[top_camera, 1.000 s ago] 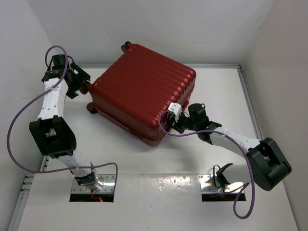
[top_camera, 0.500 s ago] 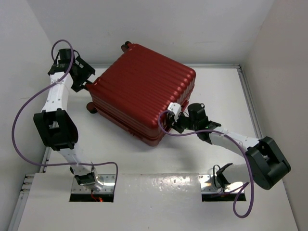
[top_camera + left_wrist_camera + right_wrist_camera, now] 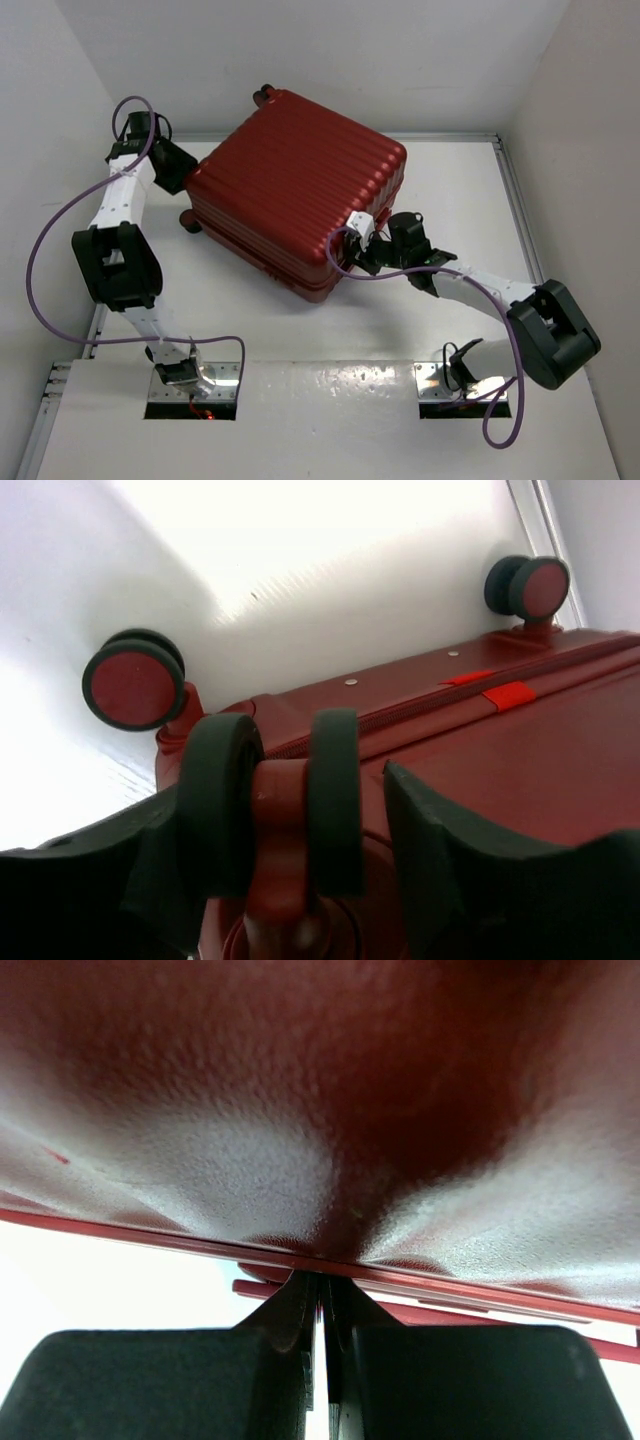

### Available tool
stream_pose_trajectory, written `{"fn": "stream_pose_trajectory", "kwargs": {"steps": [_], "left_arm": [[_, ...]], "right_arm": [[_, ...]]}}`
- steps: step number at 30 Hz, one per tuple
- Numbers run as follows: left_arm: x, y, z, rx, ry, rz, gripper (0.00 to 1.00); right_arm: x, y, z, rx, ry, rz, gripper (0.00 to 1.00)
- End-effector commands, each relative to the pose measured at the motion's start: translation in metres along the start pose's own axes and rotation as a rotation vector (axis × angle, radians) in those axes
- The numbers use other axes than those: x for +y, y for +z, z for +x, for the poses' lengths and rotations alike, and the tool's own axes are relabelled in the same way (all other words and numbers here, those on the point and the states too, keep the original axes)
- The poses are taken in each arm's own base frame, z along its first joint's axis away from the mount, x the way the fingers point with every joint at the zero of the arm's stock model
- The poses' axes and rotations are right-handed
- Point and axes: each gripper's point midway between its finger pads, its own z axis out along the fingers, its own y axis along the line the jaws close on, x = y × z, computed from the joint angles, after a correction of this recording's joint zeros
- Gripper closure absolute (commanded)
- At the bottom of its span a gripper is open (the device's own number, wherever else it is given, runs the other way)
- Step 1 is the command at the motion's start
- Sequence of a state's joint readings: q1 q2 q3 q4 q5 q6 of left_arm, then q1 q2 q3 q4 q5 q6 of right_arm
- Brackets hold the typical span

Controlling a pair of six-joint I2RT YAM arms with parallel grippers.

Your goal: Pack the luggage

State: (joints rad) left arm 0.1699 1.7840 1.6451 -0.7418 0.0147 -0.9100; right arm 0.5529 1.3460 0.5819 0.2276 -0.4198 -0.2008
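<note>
Luggage (image 3: 300,190) closed on table (image 3: 450,180), left gripper (image 3: 285,800) spread astride wheel (image 3: 220,800), right gripper (image 3: 322,1310) pressed together

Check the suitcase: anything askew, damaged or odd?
Nothing damaged or spilled. The luggage lies closed and flat, skewed diagonally to the table edges. Only oddity: the left fingers, open, straddle one wheel at its left end.

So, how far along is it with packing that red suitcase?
Done: the luggage lies shut. In hand: the left end effector, open, straddles a wheel at the left corner. The right end effector is shut against the seam at the near-right corner, perhaps on a zip pull, though that's hidden. Left: possibly finishing the zip; I can't tell how far it runs.
</note>
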Motion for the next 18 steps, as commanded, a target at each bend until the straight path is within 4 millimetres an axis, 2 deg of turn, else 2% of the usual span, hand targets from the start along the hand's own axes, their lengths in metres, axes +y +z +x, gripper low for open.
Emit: {"fn": "stream_pose_trajectory", "kwargs": {"steps": [1, 4, 5, 7, 10, 12, 15, 18], "left_arm": [[-0.014, 0.001, 0.016, 0.055, -0.030, 0.064, 0.44], [-0.014, 0.001, 0.015, 0.081, -0.046, 0.095, 0.72], [-0.015, 0.001, 0.013, 0.075, -0.045, 0.102, 0.87], [-0.015, 0.001, 0.009, 0.073, -0.036, 0.114, 0.97], [-0.009, 0.001, 0.005, 0.075, 0.003, 0.123, 1.00], [0.004, 0.005, -0.005, 0.062, 0.044, 0.107, 1.00], [0.034, 0.008, -0.030, 0.013, 0.071, 0.028, 1.00], [0.059, 0.013, -0.066, -0.070, 0.103, -0.057, 1.00]], "right_arm": [[-0.022, 0.009, -0.038, -0.100, -0.076, 0.060, 1.00], [-0.022, 0.010, -0.038, -0.101, -0.075, 0.059, 1.00], [-0.024, 0.009, -0.038, -0.101, -0.073, 0.067, 1.00], [-0.024, 0.009, -0.040, -0.106, -0.070, 0.068, 1.00], [-0.026, 0.008, -0.040, -0.110, -0.070, 0.085, 1.00], [-0.033, 0.004, -0.044, -0.124, -0.052, 0.120, 1.00], [-0.046, -0.002, -0.041, -0.124, -0.019, 0.192, 1.00], [-0.068, -0.012, -0.038, -0.129, 0.051, 0.294, 1.00]]}}
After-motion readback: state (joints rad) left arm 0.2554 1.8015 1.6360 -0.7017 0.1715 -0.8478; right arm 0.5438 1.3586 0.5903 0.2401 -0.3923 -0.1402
